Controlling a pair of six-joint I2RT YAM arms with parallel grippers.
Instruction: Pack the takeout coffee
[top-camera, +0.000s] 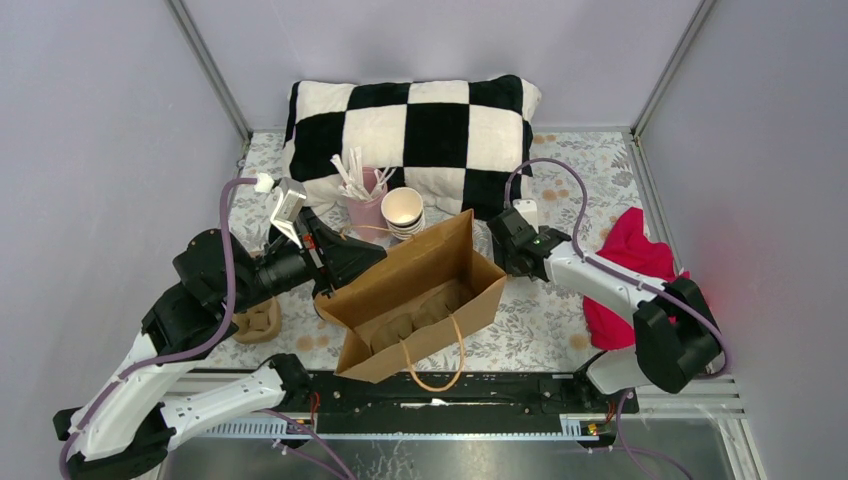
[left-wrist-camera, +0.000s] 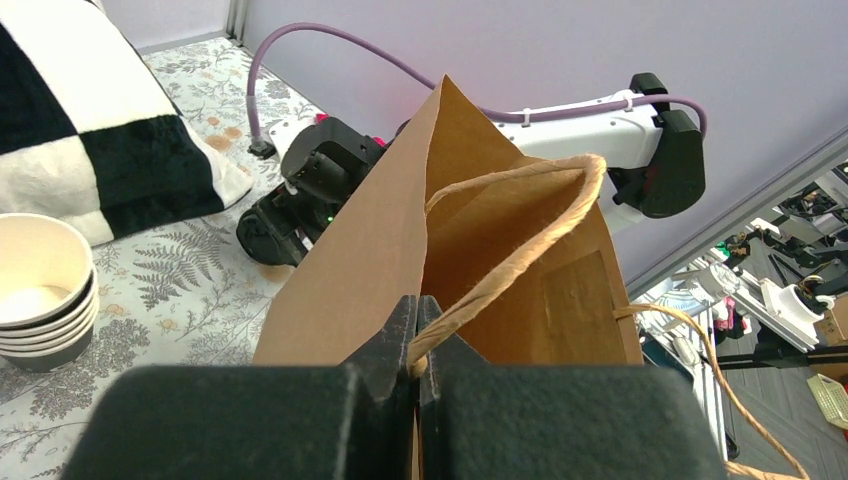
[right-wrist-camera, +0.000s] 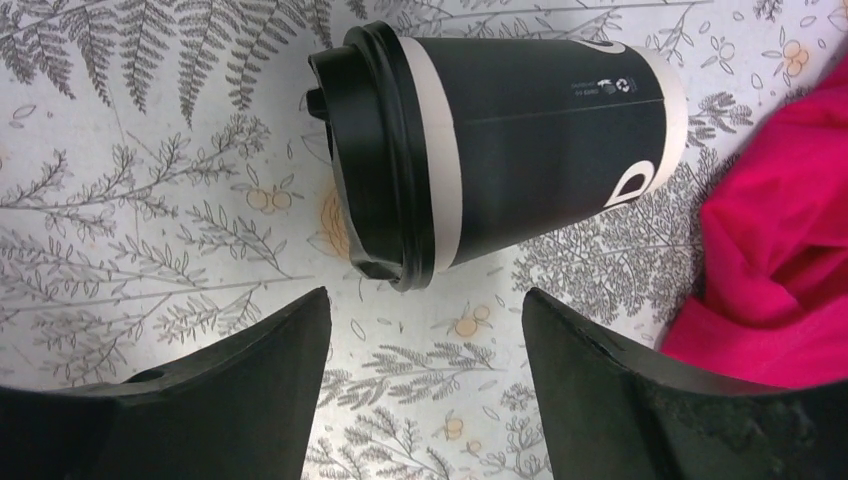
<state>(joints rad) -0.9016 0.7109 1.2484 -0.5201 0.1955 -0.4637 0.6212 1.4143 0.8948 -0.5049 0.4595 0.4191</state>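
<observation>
Floral surface (top-camera: 545, 320), everything on it. Biggest item: checkered pillow (top-camera: 420, 125) along the far edge. Next, brown paper bag (top-camera: 420, 290), mid-surface twd the near edge, standing w/ mouth open. Pink cloth (top-camera: 630, 260) bunched at the right edge. L hand (left-wrist-camera: 415, 335) is clamped tight on the paper bag's twine handle (left-wrist-camera: 520, 240) at the rim. R hand (right-wrist-camera: 425, 310) is spread wide w/ nothing betw. the fingers, hovering over the surface betw. bag and cloth. Cup stack (top-camera: 403, 212) sits just in front of the pillow. The takeout coffee (right-wrist-camera: 520, 160) lies on its side on the surface just beyond the R hand's fingertips, lid on, base end just beside the pink cloth.
</observation>
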